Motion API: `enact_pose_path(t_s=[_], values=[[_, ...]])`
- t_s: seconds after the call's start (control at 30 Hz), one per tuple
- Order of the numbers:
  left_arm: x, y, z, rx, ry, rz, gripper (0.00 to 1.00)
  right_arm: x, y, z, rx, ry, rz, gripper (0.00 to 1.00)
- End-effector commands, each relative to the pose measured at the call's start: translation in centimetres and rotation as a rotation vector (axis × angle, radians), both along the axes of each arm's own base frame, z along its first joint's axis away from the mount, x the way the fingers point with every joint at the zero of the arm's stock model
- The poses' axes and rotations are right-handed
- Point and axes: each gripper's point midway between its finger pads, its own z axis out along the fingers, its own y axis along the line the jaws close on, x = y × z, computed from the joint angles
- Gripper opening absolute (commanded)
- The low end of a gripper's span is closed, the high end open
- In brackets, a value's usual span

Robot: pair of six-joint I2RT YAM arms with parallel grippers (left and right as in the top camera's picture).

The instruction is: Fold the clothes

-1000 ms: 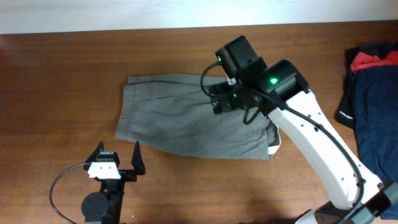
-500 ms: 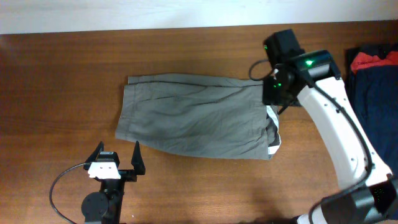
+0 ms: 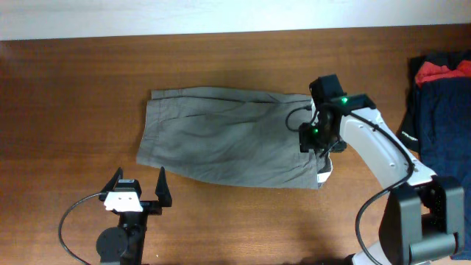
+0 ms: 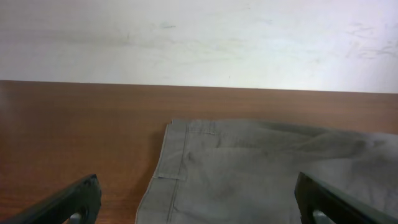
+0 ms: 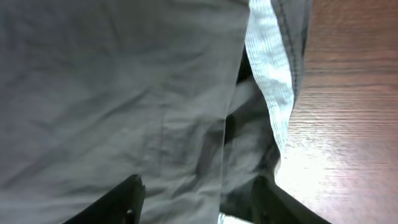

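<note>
The grey-olive shorts (image 3: 221,140) lie flat in the middle of the table, folded lengthwise. At their right end the pale striped inner lining (image 3: 324,158) peeks out. My right gripper (image 3: 312,138) is low over that right end. In the right wrist view its fingers (image 5: 199,194) are open and straddle the cloth edge (image 5: 124,93), beside the pale lining (image 5: 268,68). My left gripper (image 3: 138,190) is open and empty, in front of the shorts' lower left corner. In the left wrist view (image 4: 199,202) the shorts (image 4: 267,165) lie just ahead of its fingers.
A dark navy garment (image 3: 445,125) with a red cloth (image 3: 441,70) on it lies at the table's far right edge. A pale wall (image 4: 199,37) runs behind the table. A black cable (image 3: 70,221) loops by the left arm's base.
My right arm swung from over the shorts' middle to the right, then came down onto their right end. The shorts and the left arm have not moved.
</note>
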Motion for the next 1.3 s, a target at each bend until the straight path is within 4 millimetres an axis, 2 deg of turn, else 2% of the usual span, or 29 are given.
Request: enact_pose_path(t_s=[0.0, 0.13, 0.47, 0.7, 0.87, 0.97, 1.27], values=[[0.0, 0.3, -0.1, 0.020, -0.002, 0.011, 0.99, -0.8, -0.7, -1.6, 0.019, 0.031, -0.017, 0.59], [0.0, 0.3, -0.1, 0.020, -0.002, 0.011, 0.99, -1.1, -0.3, -3.4, 0.050, 0.052, -0.019, 0.56], [0.0, 0.3, -0.1, 0.020, -0.002, 0.011, 0.99, -0.7, 0.4, -5.3, 0.088, 0.068, -0.016, 0.53], [0.0, 0.2, -0.1, 0.020, -0.002, 0.011, 0.99, -0.4, 0.3, -6.5, 0.079, 0.079, -0.018, 0.37], [0.0, 0.2, -0.1, 0.020, -0.002, 0.011, 0.99, 1.0, 0.5, -6.6, 0.083, 0.023, -0.016, 0.24], [0.0, 0.2, -0.1, 0.020, -0.002, 0.011, 0.99, 2.3, -0.3, -6.5, 0.042, -0.029, -0.047, 0.18], [0.0, 0.3, -0.1, 0.020, -0.002, 0.011, 0.99, 5.7, -1.7, -5.8, -0.034, -0.177, -0.078, 0.04]])
